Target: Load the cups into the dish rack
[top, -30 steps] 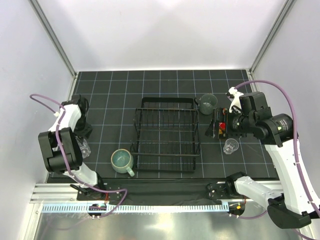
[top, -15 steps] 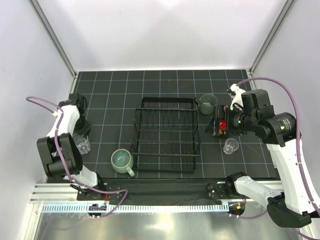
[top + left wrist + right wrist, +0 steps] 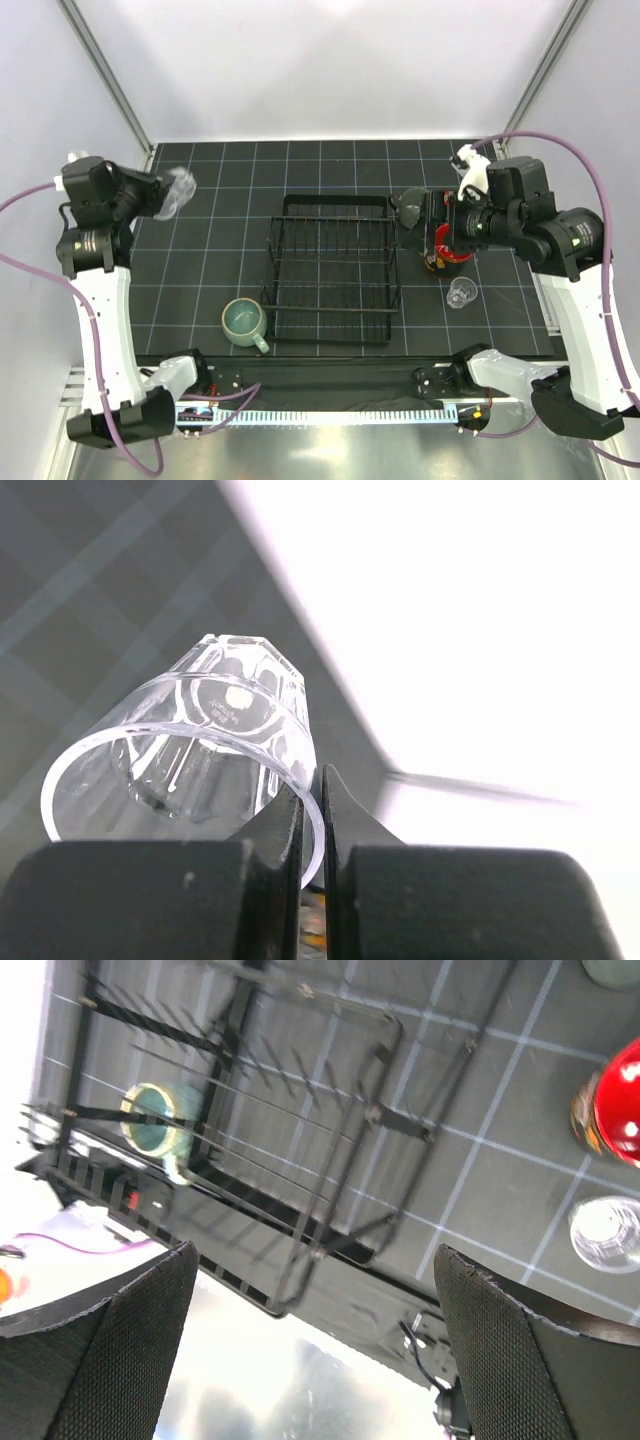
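My left gripper [image 3: 170,196] is shut on the rim of a small clear glass [image 3: 180,190], held tilted in the air over the table's far left; in the left wrist view its fingers [image 3: 285,830] pinch the glass [image 3: 190,750] wall. The black wire dish rack [image 3: 334,198] stands mid-table with nothing in it. A speckled pale-green mug [image 3: 243,320] sits at its front left. Right of the rack are a dark grey-green mug [image 3: 410,207], a dark cup with a red inside [image 3: 453,246] and a second clear glass [image 3: 460,292]. My right gripper [image 3: 430,232] hangs open, empty, above the red-inside cup.
The right wrist view looks down past the open right gripper [image 3: 312,1253] on the rack [image 3: 378,1115], the pale-green mug [image 3: 160,1125], the red-inside cup [image 3: 615,1105], the glass [image 3: 605,1232] and the table's near edge. White walls close off the sides and back.
My left gripper has shut on the clear glass and lifted it from the table's left front up and toward the back. The right arm has shifted slightly, still open.
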Controlling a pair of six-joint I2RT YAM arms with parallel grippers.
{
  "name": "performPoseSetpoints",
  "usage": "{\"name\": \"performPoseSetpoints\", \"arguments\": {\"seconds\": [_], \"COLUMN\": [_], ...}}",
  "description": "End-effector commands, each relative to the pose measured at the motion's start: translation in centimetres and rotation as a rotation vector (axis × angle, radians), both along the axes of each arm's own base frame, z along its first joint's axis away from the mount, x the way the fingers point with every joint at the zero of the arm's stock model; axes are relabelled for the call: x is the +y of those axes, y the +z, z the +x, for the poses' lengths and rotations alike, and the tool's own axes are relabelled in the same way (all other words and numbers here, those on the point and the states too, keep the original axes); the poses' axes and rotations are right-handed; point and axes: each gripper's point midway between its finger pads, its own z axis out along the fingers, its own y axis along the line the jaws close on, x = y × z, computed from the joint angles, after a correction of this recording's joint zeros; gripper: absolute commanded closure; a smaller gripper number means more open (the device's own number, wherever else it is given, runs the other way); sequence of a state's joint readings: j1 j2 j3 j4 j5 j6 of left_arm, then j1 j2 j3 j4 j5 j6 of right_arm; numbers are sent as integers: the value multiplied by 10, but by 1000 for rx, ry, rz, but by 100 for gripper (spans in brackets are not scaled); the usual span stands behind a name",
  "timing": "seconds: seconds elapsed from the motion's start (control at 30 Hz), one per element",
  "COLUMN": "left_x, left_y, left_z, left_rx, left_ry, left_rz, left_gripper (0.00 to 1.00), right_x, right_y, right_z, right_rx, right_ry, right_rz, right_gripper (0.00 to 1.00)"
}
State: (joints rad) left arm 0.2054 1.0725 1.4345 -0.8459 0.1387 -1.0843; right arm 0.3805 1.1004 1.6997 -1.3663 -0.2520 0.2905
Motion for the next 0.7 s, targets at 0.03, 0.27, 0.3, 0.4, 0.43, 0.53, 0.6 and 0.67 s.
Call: {"name": "performPoseSetpoints", "arguments": {"seconds": [0.03,0.27,0.3,0.4,0.43,0.53,0.6,0.67], "left_x": [-59,-113,-118,-139,-142,-152,-163,-171], "left_y": [129,200,207,233,241,248,249,249], "left_z": [-1,-38,-47,-80,-91,-114,-132,-148], "left_rx": [-489,-769,-795,-919,-968,-1015,-1026,-1048], "left_ry": [-310,-594,-615,-731,-765,-856,-929,-985], "left_rz": [-88,-199,-212,-252,-249,-270,-280,-281], "left_gripper": [100,100,100,100,100,100,100,100], "right_x": [8,64,69,85,89,100,108,116], "right_y": [17,71,79,107,116,144,166,189], "right_z": [-20,-13,-14,-14,-15,-11,-10,-9], "right_rx": [50,17,12,-7,16,-21,-27,-55], "right_ry": [45,179,197,255,252,301,322,363], "right_rz": [59,405,446,577,623,724,812,901], "right_gripper": [1,0,0,0,0,0,0,0]}}
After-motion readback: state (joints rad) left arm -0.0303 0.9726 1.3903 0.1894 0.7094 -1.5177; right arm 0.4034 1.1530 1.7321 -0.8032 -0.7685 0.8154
